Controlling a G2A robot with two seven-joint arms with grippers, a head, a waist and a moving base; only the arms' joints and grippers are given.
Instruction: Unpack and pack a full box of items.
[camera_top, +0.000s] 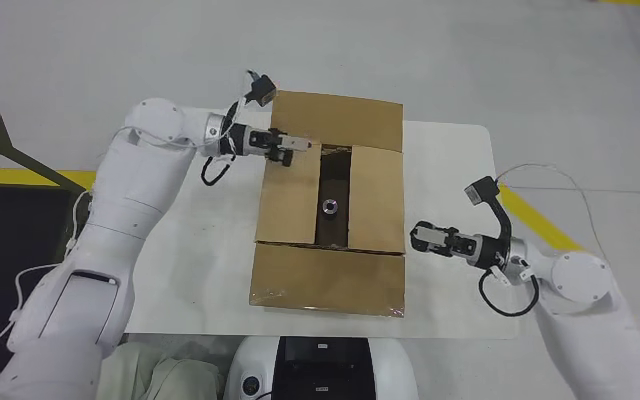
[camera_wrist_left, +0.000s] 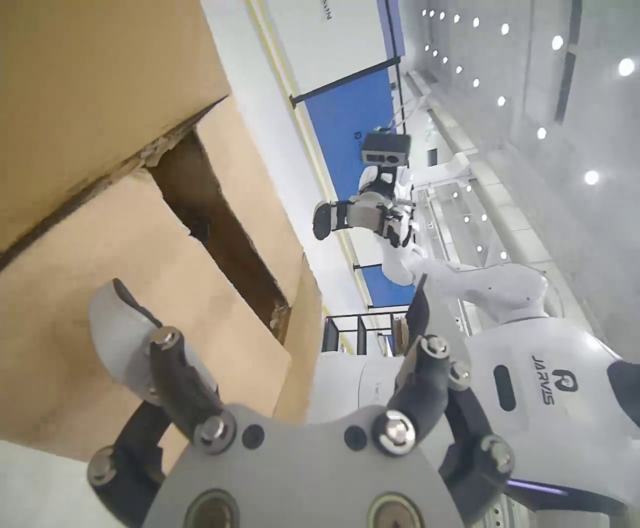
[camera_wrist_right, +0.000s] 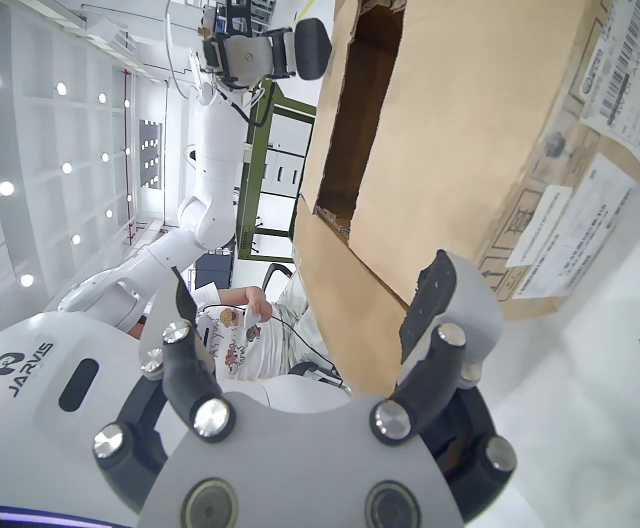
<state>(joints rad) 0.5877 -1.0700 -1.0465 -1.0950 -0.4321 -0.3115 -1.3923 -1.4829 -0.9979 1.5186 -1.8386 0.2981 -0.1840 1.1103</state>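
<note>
1. Pale grey floor with yellow floor lines (camera_top: 30, 177) around a white table (camera_top: 450, 160), viewed from above, with 12 o'clock taken as the table's far edge.
2. At the table's centre, large brown cardboard box (camera_top: 300, 205), upright, reaching nearly from the 12 o'clock edge to the 6 o'clock edge.
3. Top flaps (camera_top: 375, 210) folded mostly flat, leaving a narrow dark gap (camera_top: 335, 180) along the middle, running from 12 to 6 o'clock, with torn cardboard at its ends.
4. Down inside that gap, near the box's centre, small round metal item (camera_top: 330, 207), too small to identify.
5. At the box's 11 o'clock corner, left gripper (camera_top: 298, 145), level with the box top and pointing toward 3 o'clock.
6. Left fingers (camera_wrist_left: 120, 320) spread apart, released, gripping nothing; one pad close against a cardboard flap in the left wrist view, contact not certain.
7. At the box's 4 o'clock side, right gripper (camera_top: 415, 237), just beside the box wall and pointing toward 9 o'clock.
8. Right fingers (camera_wrist_right: 450, 300) spread wide, released, nothing held, with the box's corner edge just ahead of them.
9. On the box wall nearest the right gripper, white printed labels (camera_wrist_right: 550, 235).
</note>
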